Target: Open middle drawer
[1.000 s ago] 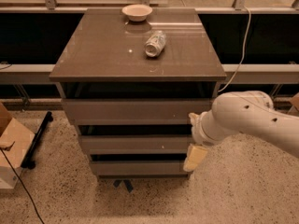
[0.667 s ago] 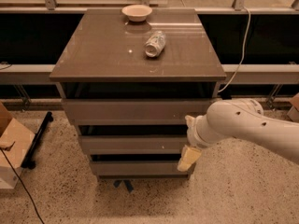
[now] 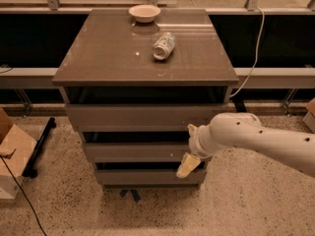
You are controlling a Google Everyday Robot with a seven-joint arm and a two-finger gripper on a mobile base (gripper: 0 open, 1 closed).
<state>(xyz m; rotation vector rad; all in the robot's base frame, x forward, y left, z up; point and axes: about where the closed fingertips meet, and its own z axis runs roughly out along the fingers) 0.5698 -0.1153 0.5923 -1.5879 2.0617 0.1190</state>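
The white arm's gripper (image 3: 190, 155) is hovering at the right end of the wide taupe-grey middle drawer (image 3: 133, 151). A dented silver can (image 3: 163, 45) and a shallow cream bowl (image 3: 144, 13) are resting on the glossy brown cabinet top (image 3: 98, 58).

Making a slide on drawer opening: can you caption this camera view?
The tool at the right end of the middle drawer, can and bowl on the cabinet top.

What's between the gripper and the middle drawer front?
Nothing shows there in the camera view. The gripper sits at the right end of the middle drawer, overlapping its front, with no object between them. Whether they touch can't be told.
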